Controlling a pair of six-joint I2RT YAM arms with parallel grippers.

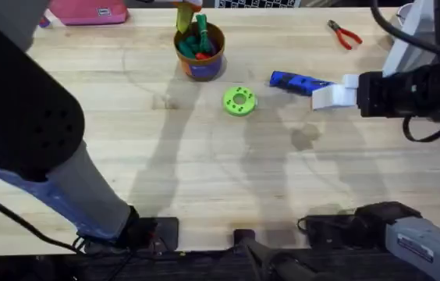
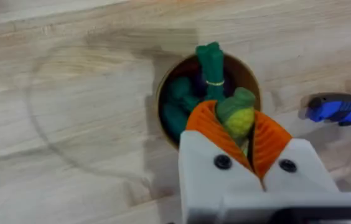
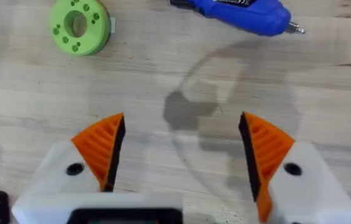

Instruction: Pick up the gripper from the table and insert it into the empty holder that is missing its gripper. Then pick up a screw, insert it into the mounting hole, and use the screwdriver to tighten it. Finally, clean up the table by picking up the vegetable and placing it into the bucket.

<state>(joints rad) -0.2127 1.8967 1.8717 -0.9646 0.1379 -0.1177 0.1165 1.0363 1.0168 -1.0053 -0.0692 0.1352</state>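
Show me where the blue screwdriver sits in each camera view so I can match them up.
Overhead: the screwdriver lies right of centre, beside the right gripper.
Left wrist: its blue body shows at the right edge, past the bucket.
Right wrist: it lies along the top edge, bit pointing right.
Shared landmark: the green disc lies beside it.

workshop/lab | wood bench [image 1: 204,172] | pliers [image 1: 345,34] | pwr screwdriver [image 1: 298,82]

The left pincer [image 2: 241,140] has orange ribbed pads on white blocks, clasping the yellow, green-tipped vegetable [image 2: 236,116]. Beyond it, the orange-brown bucket [image 2: 208,99] holds green pieces. Beyond the right pincer [image 3: 182,152] lie the blue screwdriver [image 3: 234,12] and a green disc [image 3: 79,26].
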